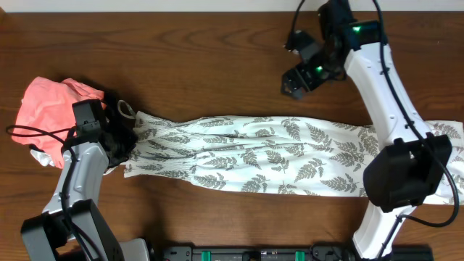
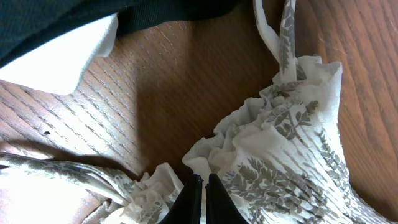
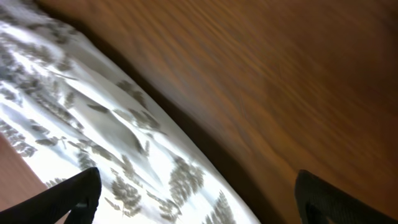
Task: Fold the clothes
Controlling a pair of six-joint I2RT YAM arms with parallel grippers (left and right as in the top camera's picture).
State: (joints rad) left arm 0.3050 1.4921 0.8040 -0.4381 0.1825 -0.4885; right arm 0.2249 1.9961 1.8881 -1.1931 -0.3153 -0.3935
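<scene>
The clothes (image 1: pixel 261 156), a long white garment printed with grey fern leaves, lie stretched left to right across the wooden table. My left gripper (image 1: pixel 125 139) sits at their gathered left end. In the left wrist view its fingertips (image 2: pixel 200 198) are shut on the ruffled edge (image 2: pixel 267 143), with a sliver of white fabric between them. A thin strap (image 2: pixel 273 37) trails beyond that edge. My right gripper (image 1: pixel 293 81) hovers behind the garment's middle, open and holding nothing. In the blurred right wrist view its fingers (image 3: pixel 68 199) stand wide apart over the fabric (image 3: pixel 124 143) and bare wood.
A salmon-pink garment (image 1: pixel 51 109) lies bunched at the far left, with a black cloth (image 2: pixel 168 12) and a white piece (image 2: pixel 68 56) beside it. The right arm's body (image 1: pixel 406 174) stands over the garment's right end.
</scene>
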